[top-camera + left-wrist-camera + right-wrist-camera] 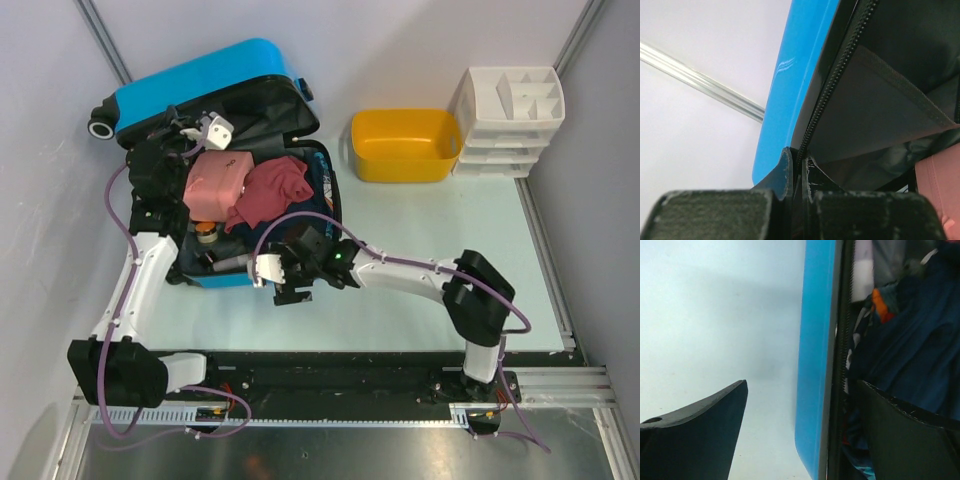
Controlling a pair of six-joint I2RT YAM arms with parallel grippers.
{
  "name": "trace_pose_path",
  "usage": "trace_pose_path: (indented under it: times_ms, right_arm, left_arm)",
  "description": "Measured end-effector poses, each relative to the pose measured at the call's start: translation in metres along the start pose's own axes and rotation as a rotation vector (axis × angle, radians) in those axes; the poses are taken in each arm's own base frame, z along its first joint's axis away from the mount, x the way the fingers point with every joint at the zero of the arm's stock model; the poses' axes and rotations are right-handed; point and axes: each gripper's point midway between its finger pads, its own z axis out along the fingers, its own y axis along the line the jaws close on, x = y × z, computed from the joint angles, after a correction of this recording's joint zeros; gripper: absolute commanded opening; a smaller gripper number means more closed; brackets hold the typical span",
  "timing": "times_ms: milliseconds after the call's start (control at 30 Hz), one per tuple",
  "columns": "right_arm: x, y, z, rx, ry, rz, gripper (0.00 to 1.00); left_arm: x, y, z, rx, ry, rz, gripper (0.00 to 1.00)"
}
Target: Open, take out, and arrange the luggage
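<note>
The blue luggage (190, 80) lies open at the table's far left, its lid raised and showing dark lining. My left gripper (195, 135) is shut on the lid's zipper edge; in the left wrist view the fingertips (799, 165) pinch the black zipper band between the blue shell (790, 90) and the grey lining (880, 100). My right gripper (285, 275) is open at the lower shell's near rim. In the right wrist view it (805, 390) straddles the blue wall (815, 340), with one finger (705, 435) outside over the table and the other finger (905, 440) inside, by dark blue cloth (910, 340).
Inside the case lie a pink pouch (213, 185), a maroon cloth (272, 190) and small items. A yellow tub (405, 145) stands right of the case. A white drawer organiser (508, 120) stands at the far right. Walls close the left and right sides.
</note>
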Motion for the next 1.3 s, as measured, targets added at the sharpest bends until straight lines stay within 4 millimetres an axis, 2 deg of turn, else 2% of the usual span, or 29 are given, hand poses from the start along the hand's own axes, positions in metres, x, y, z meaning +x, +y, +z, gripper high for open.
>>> trace_pose_path:
  times_ms: [100, 133, 200, 300, 400, 433, 500, 700, 833, 933, 1033, 1067, 1133, 1200, 1233, 1300]
  right_arm:
    - [0.023, 0.002, 0.016, -0.005, 0.07, -0.012, 0.73]
    - [0.029, 0.002, 0.019, -0.009, 0.091, -0.013, 0.58]
    - [0.038, -0.001, 0.021, -0.013, 0.122, -0.017, 0.49]
    - [0.047, -0.009, 0.014, -0.015, 0.151, -0.024, 0.37]
    - [0.062, -0.019, 0.004, -0.022, 0.177, -0.026, 0.16]
    - [0.066, -0.02, 0.001, -0.034, 0.175, -0.025, 0.0]
    - [0.074, -0.023, -0.005, -0.05, 0.179, -0.019, 0.0]
    - [0.11, -0.061, -0.019, -0.008, 0.17, -0.02, 0.0]
    - [0.124, -0.081, -0.022, 0.027, 0.157, -0.042, 0.04]
    - [0.127, -0.091, -0.018, 0.059, 0.152, -0.064, 0.12]
    - [0.129, -0.111, -0.008, 0.128, 0.151, -0.095, 0.18]
    - [0.128, -0.125, -0.002, 0.17, 0.148, -0.109, 0.21]
    - [0.128, -0.147, 0.007, 0.236, 0.138, -0.134, 0.34]
    - [0.127, -0.172, 0.015, 0.325, 0.12, -0.164, 0.36]
    - [0.127, -0.18, 0.016, 0.366, 0.12, -0.174, 0.43]
    - [0.131, -0.187, 0.014, 0.408, 0.129, -0.172, 0.49]
  left_arm:
    - [0.002, 0.002, 0.0, -0.003, 0.019, 0.005, 0.0]
    - [0.002, 0.004, 0.001, -0.005, 0.025, 0.009, 0.0]
    - [0.004, 0.007, 0.003, -0.009, 0.043, 0.018, 0.0]
    - [0.005, 0.012, 0.006, -0.016, 0.069, 0.034, 0.0]
    - [0.008, 0.018, 0.006, -0.016, 0.106, 0.054, 0.0]
    - [0.009, 0.021, 0.006, -0.017, 0.12, 0.058, 0.0]
    - [0.012, 0.025, 0.004, -0.017, 0.146, 0.074, 0.0]
    - [0.023, 0.03, 0.0, -0.012, 0.227, 0.106, 0.0]
    - [0.03, 0.033, 0.003, -0.019, 0.27, 0.134, 0.0]
    - [0.033, 0.037, 0.009, -0.024, 0.297, 0.16, 0.0]
    - [0.036, 0.044, 0.017, -0.043, 0.324, 0.172, 0.0]
    - [0.037, 0.045, 0.018, -0.047, 0.336, 0.178, 0.0]
    - [0.039, 0.047, 0.02, -0.049, 0.357, 0.185, 0.0]
    - [0.041, 0.048, 0.018, -0.053, 0.38, 0.196, 0.0]
    - [0.043, 0.047, 0.017, -0.046, 0.392, 0.206, 0.0]
    - [0.044, 0.043, 0.016, -0.027, 0.41, 0.233, 0.0]
